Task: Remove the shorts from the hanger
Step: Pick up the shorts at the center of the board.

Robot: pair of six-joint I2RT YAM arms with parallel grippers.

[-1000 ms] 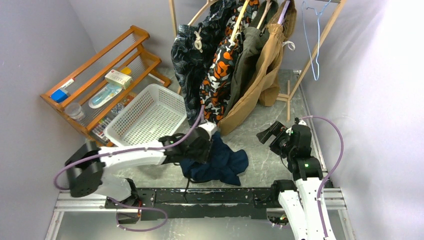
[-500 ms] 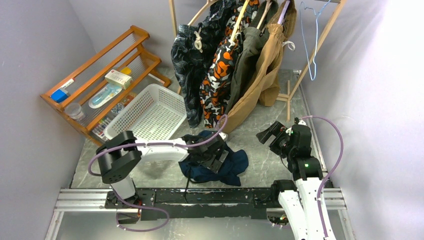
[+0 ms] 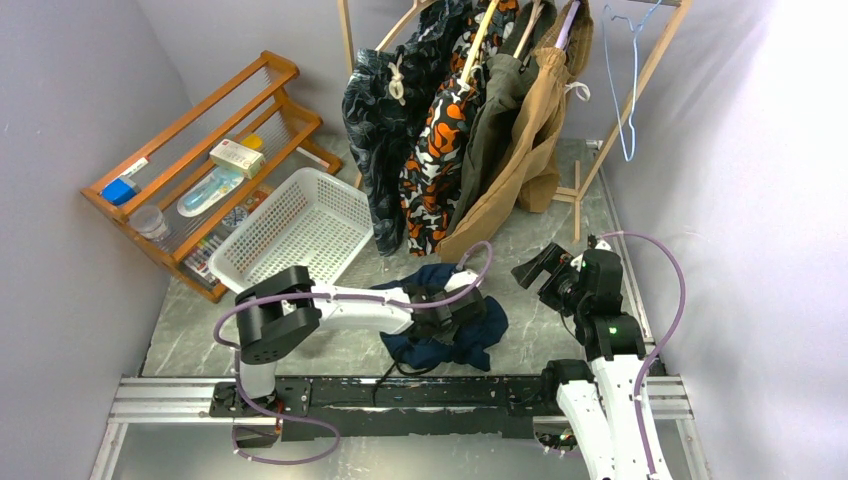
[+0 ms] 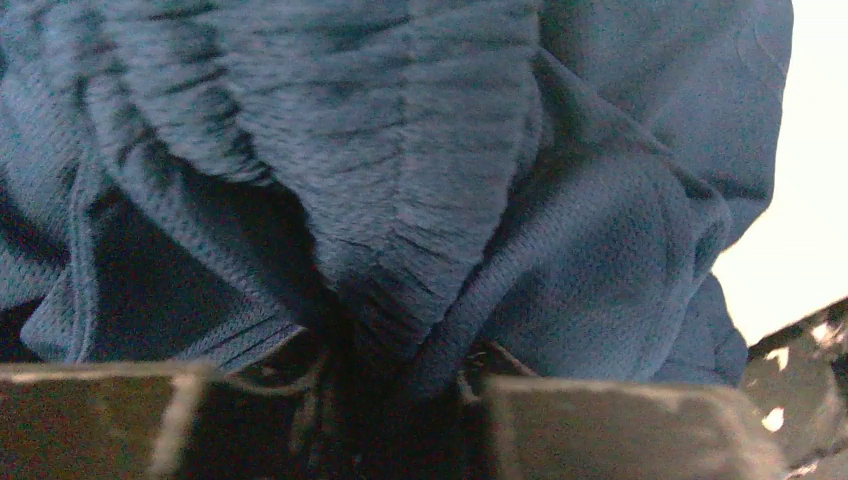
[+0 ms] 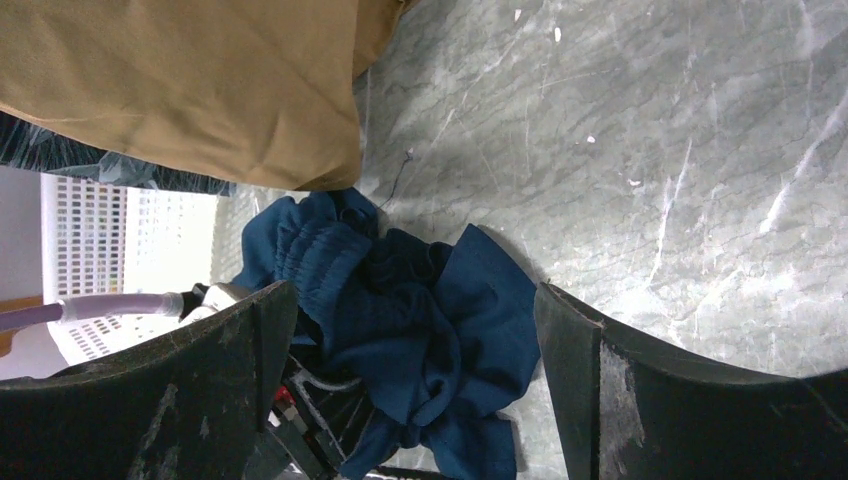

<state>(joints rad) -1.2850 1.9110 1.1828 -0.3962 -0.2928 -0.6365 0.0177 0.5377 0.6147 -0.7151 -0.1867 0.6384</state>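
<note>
The navy shorts (image 3: 447, 325) lie crumpled on the table near its front edge. My left gripper (image 3: 462, 310) lies low on them; in the left wrist view its jaws (image 4: 400, 395) are closed on a gathered fold of the navy shorts (image 4: 420, 180). My right gripper (image 3: 537, 270) is open and empty, held above the table to the right of the heap. Its wrist view shows the navy shorts (image 5: 400, 330) between its spread fingers (image 5: 205, 390). The leaf-print (image 3: 375, 120), camouflage (image 3: 440, 140), olive-grey (image 3: 490, 120) and tan shorts (image 3: 525, 150) hang on the wooden rack (image 3: 640, 75).
A white basket (image 3: 300, 225) stands left of the hanging shorts. A wooden shelf (image 3: 195, 140) with small items is at the far left. An empty blue hanger (image 3: 628, 100) hangs at the rack's right end. Grey walls close in on both sides.
My left arm has swung to the right along the table's front, and the navy shorts have shifted right with its gripper. The right arm has not moved.
</note>
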